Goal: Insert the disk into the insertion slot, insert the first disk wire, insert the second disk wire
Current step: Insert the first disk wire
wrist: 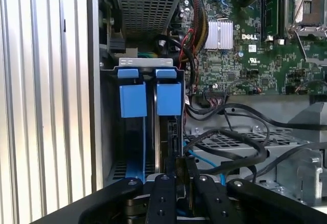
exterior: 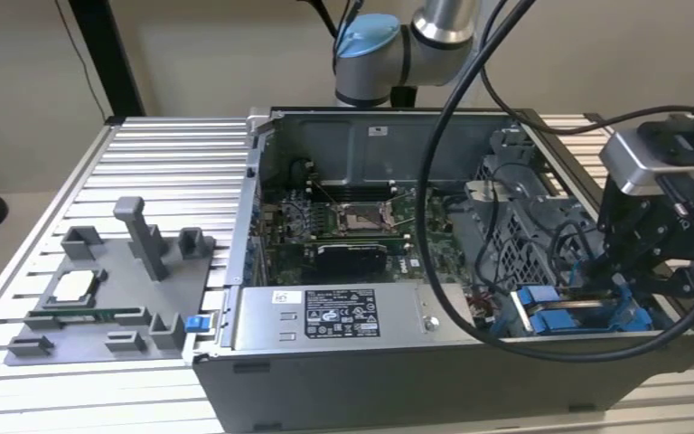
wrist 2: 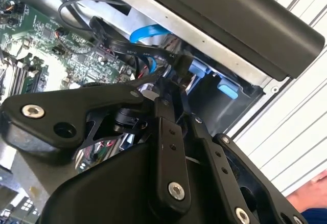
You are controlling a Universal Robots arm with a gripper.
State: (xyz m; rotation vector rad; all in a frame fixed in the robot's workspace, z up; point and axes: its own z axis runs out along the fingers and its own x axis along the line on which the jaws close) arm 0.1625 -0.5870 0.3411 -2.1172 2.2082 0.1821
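- Closest to the lens in both wrist views, the gripper (wrist: 181, 169) has its black fingers (wrist: 164, 196) drawn together, pinching what looks like a black plug (wrist: 180, 162) at the end of a dark cable.
- That plug sits right at the exposed end of the disk (wrist: 168, 100), which is pushed into the insertion slot (wrist: 120, 170). Its bright blue carrier tab faces the power supply end of the case.
- Just beside it a second blue carrier (wrist: 133, 100) stands parallel, nearer the outer wall of the case.
- One thin blue cable (wrist: 204, 160) and a tangle of black cables (wrist: 240, 147) loop over a perforated metal plate next to the slot.
- From where I stand, in the exterior view, the gripper (exterior: 618, 287) hangs at about four o'clock in the open computer case (exterior: 419, 380), low over the blue carriers.
- At six o'clock in the case lies the grey power-supply box (exterior: 323, 316) with its sticker; the green motherboard (exterior: 347, 226) fills the middle.
- Up at twelve o'clock, behind the case, stands the arm's base joint (exterior: 378, 54).
- Out at nine o'clock, well apart from the case, a light grey fixture tray (exterior: 94, 298) rests on the slatted aluminium table (exterior: 154, 154).
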